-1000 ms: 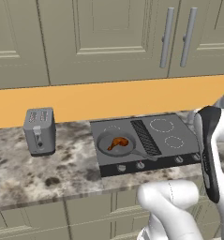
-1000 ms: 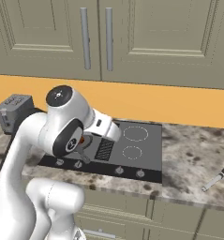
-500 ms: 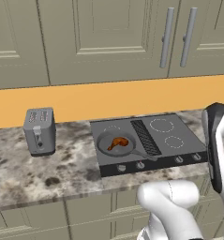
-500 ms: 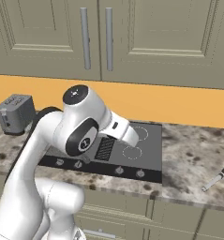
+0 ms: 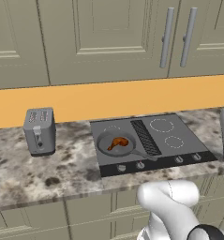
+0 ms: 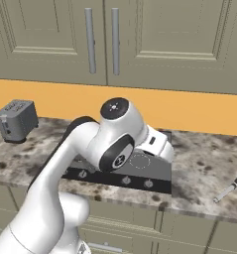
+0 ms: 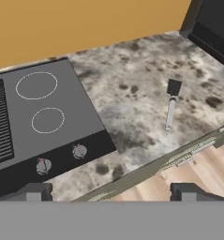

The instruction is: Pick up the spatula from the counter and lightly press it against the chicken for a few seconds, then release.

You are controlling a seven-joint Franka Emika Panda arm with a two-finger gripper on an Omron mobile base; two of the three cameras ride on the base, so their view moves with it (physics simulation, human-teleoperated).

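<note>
The spatula [image 7: 170, 110], with a dark head and a silver handle, lies flat on the speckled counter right of the cooktop; it also lies near the counter's right end [image 6: 228, 188]. A browned chicken piece [image 5: 117, 142] rests in a grey pan [image 5: 100, 143] on the cooktop's left burner. My gripper [image 7: 112, 192] hangs above the counter's front edge, open, with nothing between its fingertips [image 7: 36, 191]. The spatula is ahead of it and to the right, well apart. My arm's body hides the pan in the right base view.
A black cooktop [image 5: 172, 140] with knobs along its front sits mid-counter. A grey toaster [image 5: 39, 131] stands at the left. A dark appliance [image 7: 212, 23] is at the counter's far right. Cabinets hang above an orange backsplash.
The arm has swung to the right, away from the cooktop's left side and toward the counter's right end. The gripper stays open. The spatula and chicken have not moved.
</note>
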